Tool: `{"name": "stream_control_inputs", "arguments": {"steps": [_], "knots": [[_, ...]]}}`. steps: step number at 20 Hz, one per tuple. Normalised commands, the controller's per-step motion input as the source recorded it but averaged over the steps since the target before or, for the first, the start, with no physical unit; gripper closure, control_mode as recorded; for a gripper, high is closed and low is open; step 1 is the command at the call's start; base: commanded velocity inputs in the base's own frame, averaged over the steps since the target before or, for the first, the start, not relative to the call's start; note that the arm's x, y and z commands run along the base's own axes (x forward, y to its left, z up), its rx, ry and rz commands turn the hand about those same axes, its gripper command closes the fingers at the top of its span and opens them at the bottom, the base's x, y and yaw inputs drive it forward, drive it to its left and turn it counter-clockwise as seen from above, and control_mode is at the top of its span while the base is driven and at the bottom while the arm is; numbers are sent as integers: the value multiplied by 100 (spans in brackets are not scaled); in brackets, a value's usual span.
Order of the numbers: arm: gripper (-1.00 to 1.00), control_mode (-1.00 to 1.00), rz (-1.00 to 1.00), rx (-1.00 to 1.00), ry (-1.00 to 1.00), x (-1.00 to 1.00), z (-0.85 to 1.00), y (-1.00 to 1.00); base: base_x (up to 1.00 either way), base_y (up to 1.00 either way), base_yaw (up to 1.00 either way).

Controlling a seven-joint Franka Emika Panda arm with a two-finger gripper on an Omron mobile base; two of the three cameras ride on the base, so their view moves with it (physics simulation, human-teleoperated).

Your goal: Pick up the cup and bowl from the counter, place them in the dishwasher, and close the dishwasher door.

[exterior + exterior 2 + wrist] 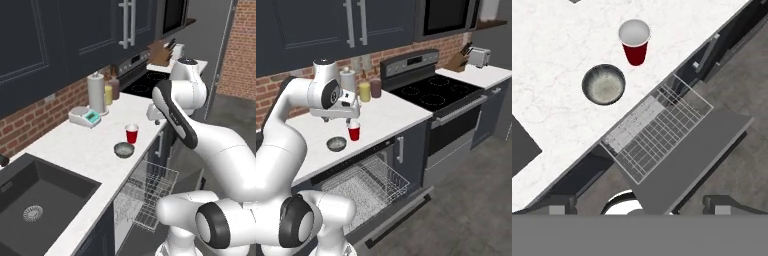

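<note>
So the small red tumbler with the whitish rim (132, 133) is standing upright on the long white marbled stone surface (75, 145), not far from the front edge. The shallow grey metallic bowl with the speckled inside (124, 149) sits just beside it, a bit closer to the black sink basin (35, 200), and the two aren't touching. From the hand camera you look straight down on both: cup (634, 41) up top, bowl (603, 84) below and to the left of it.

The dishwasher is open right under that stretch of surface. Its flat dark door panel (692, 155) is folded down flat, and the grey wire-grid rack (368, 182) is slid out over it.

The white arm's tool (348, 120) hangs in front of the surface, up over the open dishwasher, not touching anything. The fingers are spread, they're far apart at the picture edges.

Further back along the brick wall there's a white scale with a teal display (85, 117), a tall pale cylinder (96, 93), and a yellow bottle (108, 94) next to a brown one (115, 86). A black stove (433, 95) stands to the right of the dishwasher.
</note>
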Motion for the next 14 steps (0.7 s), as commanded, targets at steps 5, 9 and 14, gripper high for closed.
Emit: {"name": "stream_control_inputs", "arguments": {"steps": [5, 9, 14], "knots": [[-100, 100, 0, 0, 0, 0, 0, 0, -2, 45, -22], [-100, 100, 0, 0, 0, 0, 0, 0, -23, 28, -18], [-100, 100, 0, 0, 0, 0, 0, 0, -31, 22, -16]]}}
